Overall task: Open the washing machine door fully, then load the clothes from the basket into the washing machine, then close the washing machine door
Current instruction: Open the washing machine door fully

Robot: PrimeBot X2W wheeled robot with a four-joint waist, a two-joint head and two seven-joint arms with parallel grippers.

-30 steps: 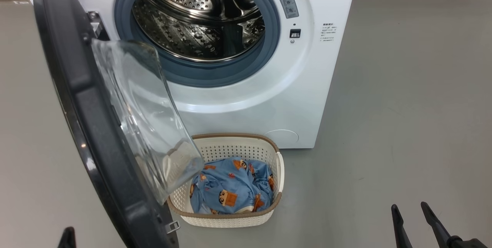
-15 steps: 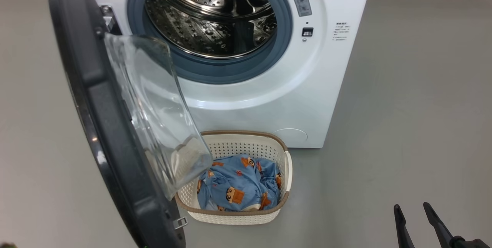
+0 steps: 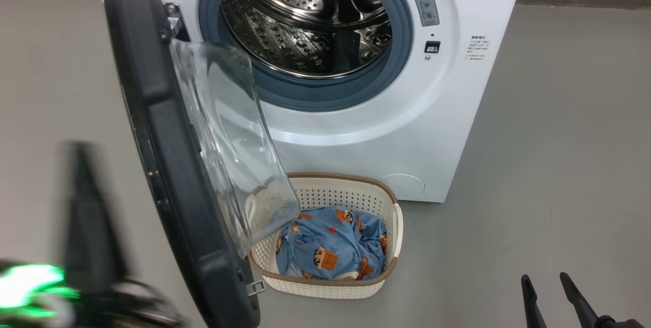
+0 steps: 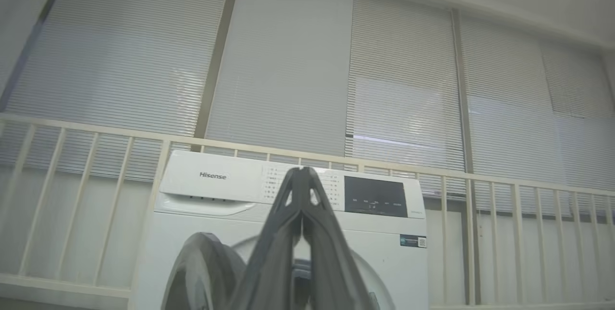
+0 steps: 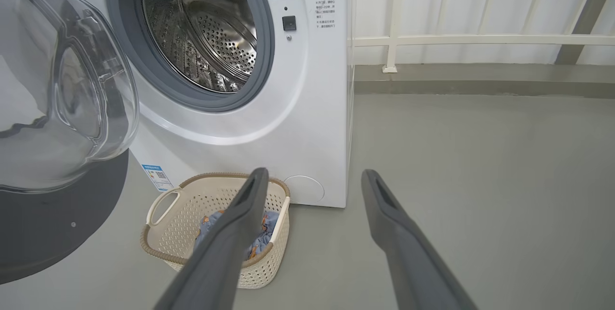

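The washing machine door stands nearly edge-on in the left half of the head view. Its glass bowl hangs over the left part of the basket, which holds the clothes at bottom centre. I judge the door must swing wider first. The left gripper, pressed together and blurred at lower left, should press on the dark rim, not the glass. The right gripper, spread wide at lower right, holds nothing.

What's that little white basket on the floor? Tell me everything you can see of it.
The small cream-white perforated plastic basket is a rounded rectangle with a brown woven-look rim and looped side handles. It stands upright on the grey floor, close before the white front-loading washing machine. Crumpled light blue clothes with orange-brown cartoon figures lie inside. From the head view the open door's clear glass window covers its left end.
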